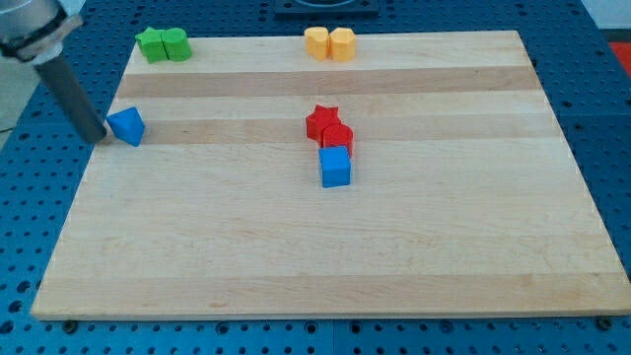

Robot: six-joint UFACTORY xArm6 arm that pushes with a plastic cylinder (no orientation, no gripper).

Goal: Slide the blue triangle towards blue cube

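Across the view lies the wooden tabletop (296,266), pale planks, resting on a blue perforated base (601,118). Most of the wood is bare.

No jaws on this rig: the arm ends in a dark rod that holds nothing. My tip (99,137) sits at the view's left edge of the tabletop, just beside the blue triangle (126,125), on its left side; touching or a hair apart, cannot tell.

Blue cube (335,167) stands near the centre, well apart from the triangle, to the view's right and a little lower. Red cylinder-like block (338,139) touches the cube's top edge, red star (321,119) just above that.

Along the top edge: two green blocks (164,44) at left, two yellow-orange blocks (329,43) near the middle. Both pairs well clear of the push line.

Judgement: tip is already behind the triangle, opposite the cube, so placement is good. Push rightward and slightly toward the view's bottom. Keep contact centred on the triangle's face; an off-centre push would likely spin it or let it slip off the rod. Aim low enough to meet the cube, not the red pair.
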